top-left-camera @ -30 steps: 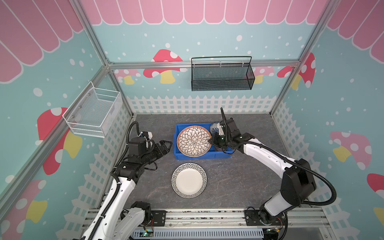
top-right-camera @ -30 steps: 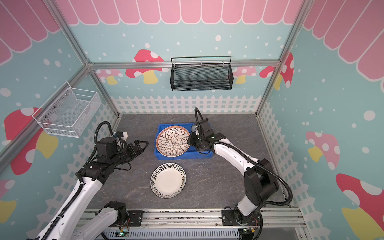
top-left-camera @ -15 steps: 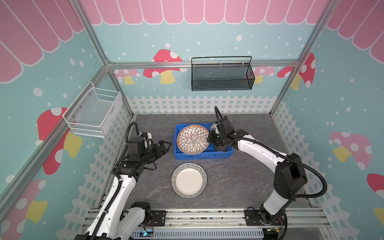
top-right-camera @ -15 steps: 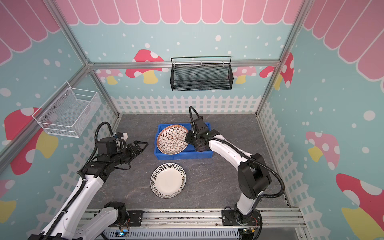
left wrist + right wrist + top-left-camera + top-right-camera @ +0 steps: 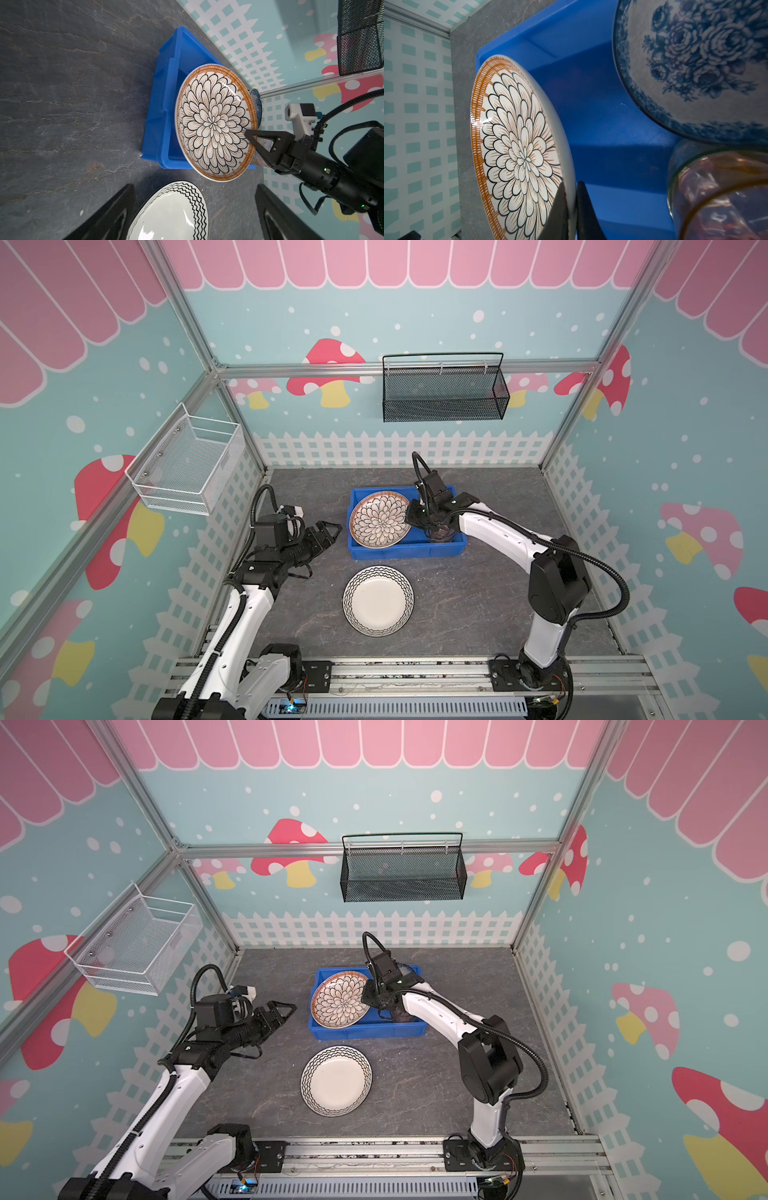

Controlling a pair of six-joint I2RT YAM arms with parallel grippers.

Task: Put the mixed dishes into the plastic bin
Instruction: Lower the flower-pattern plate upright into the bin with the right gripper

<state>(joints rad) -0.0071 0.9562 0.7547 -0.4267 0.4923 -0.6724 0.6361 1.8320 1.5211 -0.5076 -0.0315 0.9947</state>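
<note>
Right claw (image 5: pixel 412 517), arm stretched over the bin (image 5: pixel 409 552), pinches the rim of the petal plate (image 5: pixel 377 519), which hangs tilted above it, a bowl (image 5: pixel 695 62) and cup (image 5: pixel 716 197) inside. Left claw (image 5: pixel 332 533) gapes beside the bin. Zigzag plate (image 5: pixel 378 600) lies mid-worktop (image 5: pixel 478 605).

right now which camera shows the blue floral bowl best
The right wrist view: the blue floral bowl fills much of the frame, its rose pattern sharp. The left wrist view shows only a sliver of rim behind the petal-pattern plate. In both top views the right arm hides nearly all of it.
</note>
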